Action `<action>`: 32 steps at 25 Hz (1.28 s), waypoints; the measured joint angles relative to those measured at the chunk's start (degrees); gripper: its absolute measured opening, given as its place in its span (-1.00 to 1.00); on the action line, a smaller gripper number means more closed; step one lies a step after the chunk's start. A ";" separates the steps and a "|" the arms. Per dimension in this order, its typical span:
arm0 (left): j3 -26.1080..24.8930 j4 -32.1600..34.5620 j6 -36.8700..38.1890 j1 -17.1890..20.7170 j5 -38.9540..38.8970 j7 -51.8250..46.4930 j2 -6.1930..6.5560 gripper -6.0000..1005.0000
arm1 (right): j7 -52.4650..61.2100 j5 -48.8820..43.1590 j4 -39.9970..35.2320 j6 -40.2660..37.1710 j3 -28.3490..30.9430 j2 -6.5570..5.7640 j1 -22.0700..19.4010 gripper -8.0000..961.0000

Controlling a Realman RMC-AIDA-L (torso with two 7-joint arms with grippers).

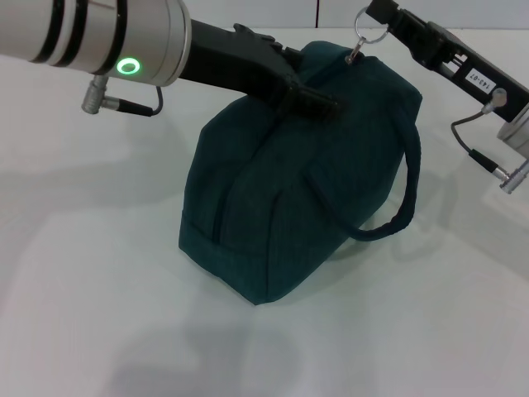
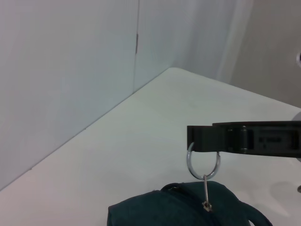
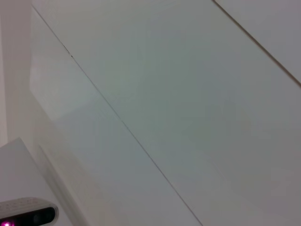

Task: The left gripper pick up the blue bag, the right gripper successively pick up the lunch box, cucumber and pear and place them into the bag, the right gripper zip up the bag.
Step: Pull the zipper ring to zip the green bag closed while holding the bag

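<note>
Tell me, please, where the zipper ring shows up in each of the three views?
Head view: the zipper ring is at the top, right of centre, held by the right gripper above the bag.
Left wrist view: the ring hangs below the right gripper, low and right of centre.
Right wrist view: not in it.
Shared landmark: the bag's top.

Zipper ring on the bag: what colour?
Silver metal ring, clearest in the left wrist view, held by the right gripper.

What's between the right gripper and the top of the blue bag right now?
Only the ring zipper pull: the right gripper holds the ring, and its tab drops to the blue bag. The left wrist view shows this best.
</note>
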 joint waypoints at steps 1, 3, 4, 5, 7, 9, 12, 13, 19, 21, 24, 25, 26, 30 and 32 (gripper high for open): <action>-0.11 -0.01 -0.10 0.05 0.00 -0.09 0.00 0.66 | 0.03 0.00 0.00 -0.08 -0.02 0.00 -0.12 -0.80; -0.19 0.00 -0.21 0.22 -0.01 -0.47 0.01 0.63 | 0.03 0.00 0.00 -0.14 -0.02 0.00 -0.18 -0.80; -0.15 0.11 -0.22 0.32 0.11 -0.56 0.07 0.62 | 0.04 0.00 0.00 -0.16 -0.02 0.00 -0.22 -0.80; -0.04 0.19 -0.22 0.38 0.28 -0.59 0.12 0.61 | 0.04 0.00 0.00 -0.19 -0.02 0.00 -0.24 -0.80; 0.25 0.31 -0.16 0.44 0.78 -0.36 0.19 0.59 | 0.07 0.00 0.01 -0.19 -0.01 0.00 -0.28 -0.80; 0.45 0.32 -0.08 0.34 1.14 -0.21 0.21 0.57 | 0.11 0.00 0.00 -0.18 -0.01 0.00 -0.29 -0.80; 0.71 0.29 0.01 0.02 1.85 -0.18 0.26 0.47 | 0.12 0.00 0.00 -0.17 0.00 0.00 -0.29 -0.79; 0.76 0.31 0.02 -0.03 2.12 -0.18 0.26 0.40 | 0.13 0.00 0.00 -0.15 0.00 0.00 -0.24 -0.79; 0.98 0.43 0.07 -0.18 2.64 -0.16 0.28 -0.09 | 0.13 0.00 0.00 0.00 0.00 0.00 -0.17 -0.79; 1.00 0.45 0.09 -0.20 2.64 -0.11 0.28 -0.27 | 0.16 0.00 0.01 0.01 0.00 0.00 -0.16 -0.79; 1.03 0.47 0.09 -0.22 2.64 -0.05 0.28 -0.51 | 0.26 0.00 0.00 0.02 0.00 0.00 -0.14 -0.79; 1.03 0.51 0.09 -0.23 2.64 -0.05 0.28 -0.58 | 0.28 0.00 0.01 0.02 0.00 0.00 -0.14 -0.79; 1.03 0.55 0.11 -0.23 2.64 -0.02 0.28 -0.60 | 0.29 0.00 0.00 0.11 0.00 0.00 -0.13 -0.79; 1.03 0.70 1.05 -0.24 2.41 1.01 0.29 -0.68 | 0.27 0.00 0.04 0.82 0.20 0.00 -0.25 -0.78; 1.04 0.84 1.58 -0.23 2.37 1.33 0.30 -0.72 | 0.07 0.06 0.44 1.93 0.46 0.00 -0.40 -0.78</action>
